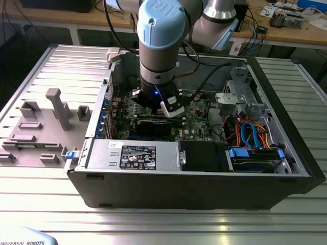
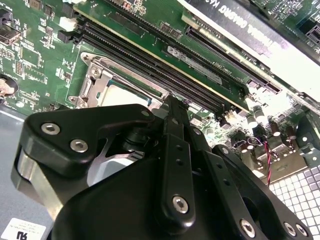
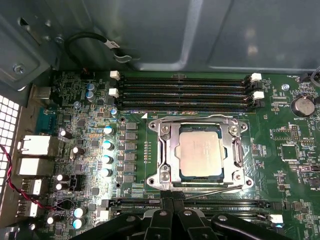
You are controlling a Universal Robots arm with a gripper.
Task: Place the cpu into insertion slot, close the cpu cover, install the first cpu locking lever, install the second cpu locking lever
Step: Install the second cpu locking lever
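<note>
First wrist view: the cpu (image 3: 200,154) sits seated in the insertion slot (image 3: 169,181), and the cpu cover (image 3: 237,152) lies folded down around it, its window framing the chip. The gripper (image 3: 172,216) hangs just beside the socket's edge; its fingers are pinched shut. Judging by this, placement and cover look done, and the locking levers are the step in hand. In the exterior view, the computer case (image 1: 194,189) rests on a ribbed metal tabletop (image 1: 153,224), with cluttered workbenches (image 1: 286,25) far behind.
</note>
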